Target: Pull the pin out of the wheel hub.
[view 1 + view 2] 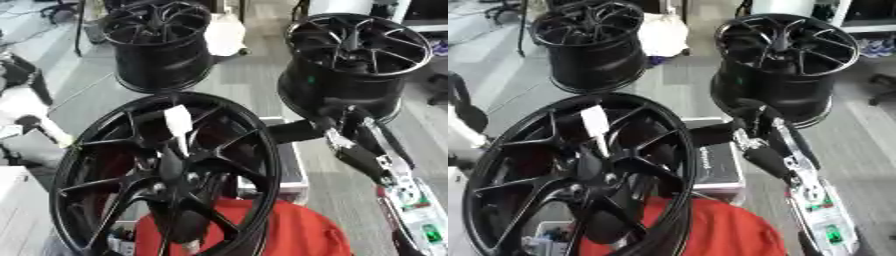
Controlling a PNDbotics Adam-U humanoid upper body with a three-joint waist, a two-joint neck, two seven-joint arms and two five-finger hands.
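Observation:
A big black wheel hub (pixel 166 175) fills the lower left, tilted toward me, spokes meeting at its centre. A white pin (pixel 178 122) with a broad flat head and a thin shaft stands out of the hub just above the centre; nothing touches it. My right arm (pixel 398 185) comes up from the lower right corner. Its black hand (pixel 302 130) sits beyond the hub's right rim, well to the right of the pin. The hand is clear of the rim. My left hand shows at the left edge.
Two more black wheels stand on the floor behind, one at the back left (pixel 157 45), one at the back right (pixel 354 65) just beyond my right hand. A red cloth (pixel 302 232) lies under the front hub, next to a dark case (pixel 715 167).

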